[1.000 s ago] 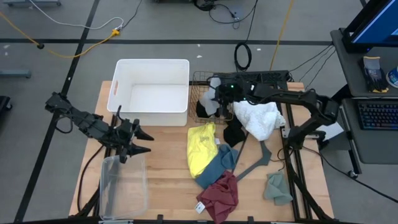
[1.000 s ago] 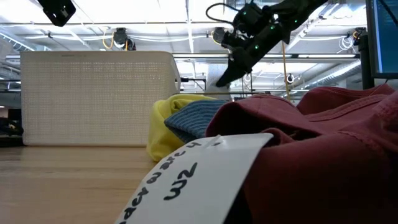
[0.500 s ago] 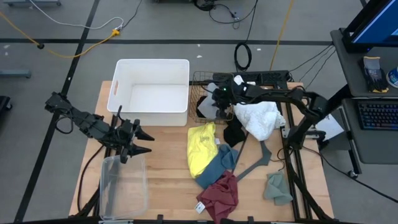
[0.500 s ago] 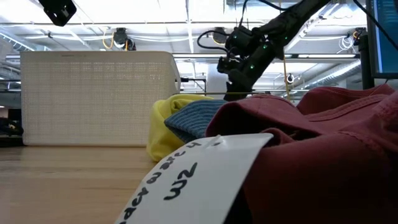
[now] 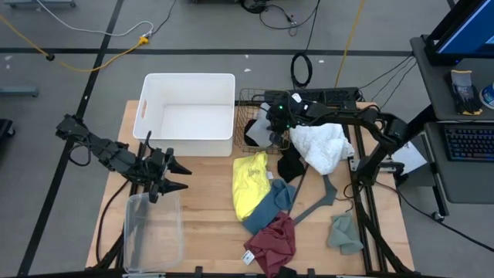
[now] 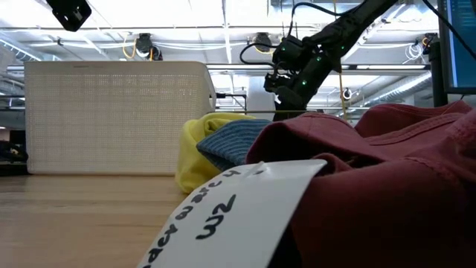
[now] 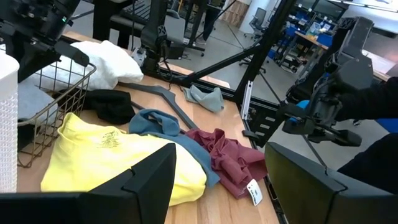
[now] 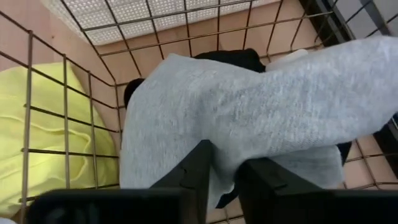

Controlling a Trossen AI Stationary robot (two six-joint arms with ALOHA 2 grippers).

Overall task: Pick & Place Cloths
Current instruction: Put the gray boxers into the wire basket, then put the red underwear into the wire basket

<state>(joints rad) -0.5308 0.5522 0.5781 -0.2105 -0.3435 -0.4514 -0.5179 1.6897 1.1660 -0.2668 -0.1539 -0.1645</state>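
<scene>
My right gripper [image 5: 272, 127] [image 8: 224, 158] hangs over the wire basket [image 5: 251, 96] at the table's far side, shut on a light grey cloth [image 8: 249, 106] [image 5: 261, 137]. A black cloth [image 8: 230, 57] lies in the basket under it. On the table lie a large white cloth [image 5: 320, 147], a black one [image 5: 289, 164], and overlapping yellow [image 5: 248, 181], blue-teal [image 5: 274, 202] and maroon [image 5: 272, 243] cloths. A small grey-green cloth [image 5: 343, 232] lies near the right edge. My left gripper [image 5: 179, 176] [image 7: 219, 149] waits open at the table's left. My right gripper pinches the light grey cloth between its two fingers [image 8: 199, 165], coming from above and pointing down into the wire basket. The held part [image 8: 225, 149] is a bunched fold near the cloth's lower edge. The rest spreads out below the fingers, over the black cloth.
A white bin [image 5: 189, 76] stands left of the wire basket. A clear plastic bin [image 5: 150, 232] sits at the near left, under my left gripper. A dark grey hanger [image 5: 316, 202] lies between the cloths. A white tag [image 6: 223, 212] on the maroon cloth fills the low view's foreground.
My right gripper has tipped from slanting toward the table's left to pointing more steeply down over the wire basket, shifting slightly toward the right.
</scene>
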